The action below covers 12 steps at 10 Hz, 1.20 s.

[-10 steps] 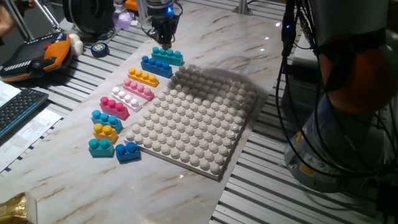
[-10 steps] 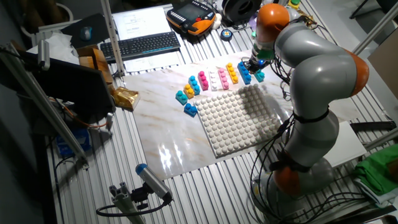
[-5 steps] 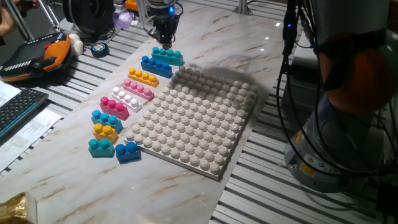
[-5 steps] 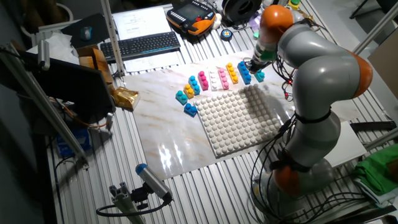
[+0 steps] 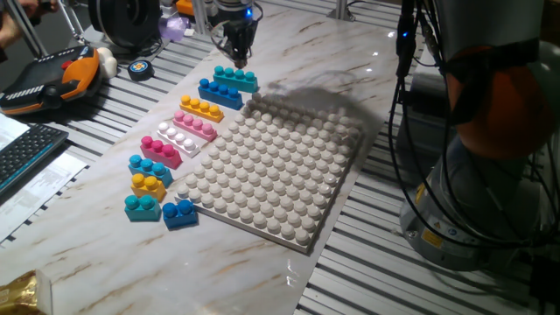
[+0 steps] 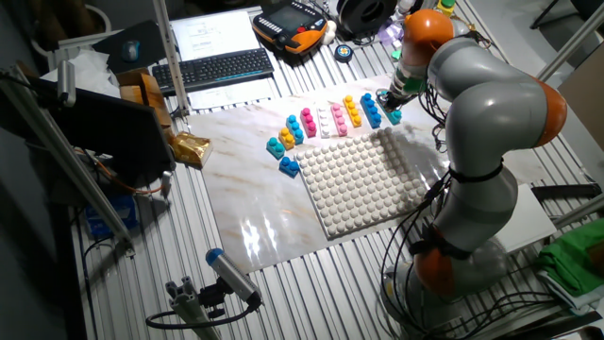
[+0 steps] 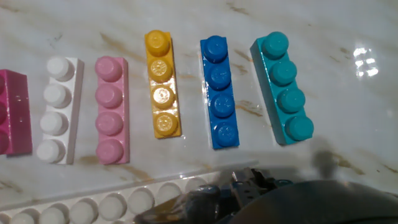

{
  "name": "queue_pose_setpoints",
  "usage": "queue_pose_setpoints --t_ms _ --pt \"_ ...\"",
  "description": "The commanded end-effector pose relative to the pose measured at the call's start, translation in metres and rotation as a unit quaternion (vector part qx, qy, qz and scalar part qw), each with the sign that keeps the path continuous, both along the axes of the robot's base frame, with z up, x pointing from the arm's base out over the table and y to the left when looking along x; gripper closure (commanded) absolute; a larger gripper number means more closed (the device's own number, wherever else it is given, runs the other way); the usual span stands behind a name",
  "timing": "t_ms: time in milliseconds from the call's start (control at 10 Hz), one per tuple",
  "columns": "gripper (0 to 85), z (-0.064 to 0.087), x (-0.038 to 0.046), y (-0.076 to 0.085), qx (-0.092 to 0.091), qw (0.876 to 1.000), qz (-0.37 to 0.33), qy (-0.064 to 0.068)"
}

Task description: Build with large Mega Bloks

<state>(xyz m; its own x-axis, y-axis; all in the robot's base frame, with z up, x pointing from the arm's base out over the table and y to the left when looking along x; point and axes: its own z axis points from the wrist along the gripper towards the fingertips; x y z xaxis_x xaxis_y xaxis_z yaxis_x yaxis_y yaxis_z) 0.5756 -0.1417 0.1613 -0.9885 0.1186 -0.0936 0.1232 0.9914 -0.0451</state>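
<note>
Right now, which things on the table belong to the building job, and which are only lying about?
For the job: teal brick, blue brick, orange-yellow brick, pink brick, white brick, magenta brick, all lying side by side, plus short two-stud bricks and studded baseplate.

Lying about: keyboard, orange pendant.

Six long bricks side by side above baseplate [image 7: 112, 205] edge. Teal brick [image 7: 283, 96] rightmost, then blue brick [image 7: 219, 92], orange-yellow brick [image 7: 161, 93], pink brick [image 7: 111, 110], white brick [image 7: 57, 111], magenta brick [image 7: 12, 112].
</note>
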Motion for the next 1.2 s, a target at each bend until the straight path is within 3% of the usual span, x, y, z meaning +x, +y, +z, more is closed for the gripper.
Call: queue_pose_setpoints --t_ms 0,100,200,500,600,1100 --pt "84.3 -0.004 0.0012 -0.006 0.01 1.0 0.003 -0.003" --pt "83.3 -0.007 0.0057 -0.014 0.026 1.0 0.013 -0.001" --pt "76.7 -0.008 0.0103 -0.019 0.023 0.999 0.025 0.004" --pt "43.0 -0.013 0.0153 -0.032 0.017 0.999 0.035 -0.004" --pt "37.7 -0.015 0.0162 -0.034 0.011 0.999 0.044 -0.006" --pt "36.0 -0.033 0.0298 -0.05 0.017 0.996 0.086 -0.01"
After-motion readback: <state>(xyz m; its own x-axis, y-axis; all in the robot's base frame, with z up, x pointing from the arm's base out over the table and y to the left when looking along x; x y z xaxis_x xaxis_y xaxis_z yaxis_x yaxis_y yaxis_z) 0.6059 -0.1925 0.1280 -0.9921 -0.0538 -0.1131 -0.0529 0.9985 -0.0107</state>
